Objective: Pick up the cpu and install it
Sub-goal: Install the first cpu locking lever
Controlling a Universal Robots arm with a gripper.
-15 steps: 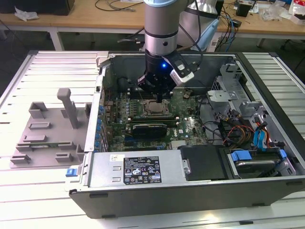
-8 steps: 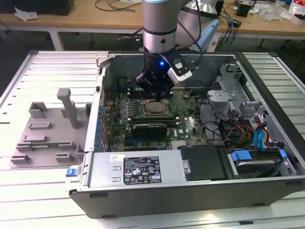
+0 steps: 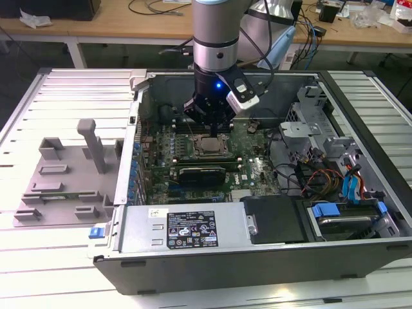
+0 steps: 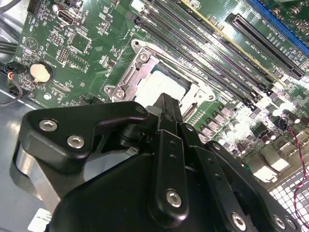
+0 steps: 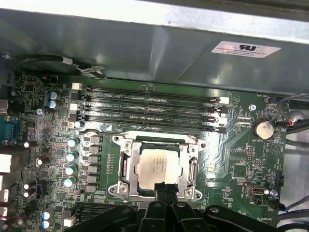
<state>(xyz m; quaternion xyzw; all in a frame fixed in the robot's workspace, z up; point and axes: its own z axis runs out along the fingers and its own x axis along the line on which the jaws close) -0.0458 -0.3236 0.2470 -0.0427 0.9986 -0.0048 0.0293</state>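
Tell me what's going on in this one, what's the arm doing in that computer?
A grey robot arm stands over the open dark-grey metal computer case. Its black claw, shut and empty, hangs at one edge of the small flat silver-topped square cpu. The chip lies flat in the metal socket frame on the green motherboard.

surface: white slatted table | on it: open computer case | beside it: grey moulded fixture
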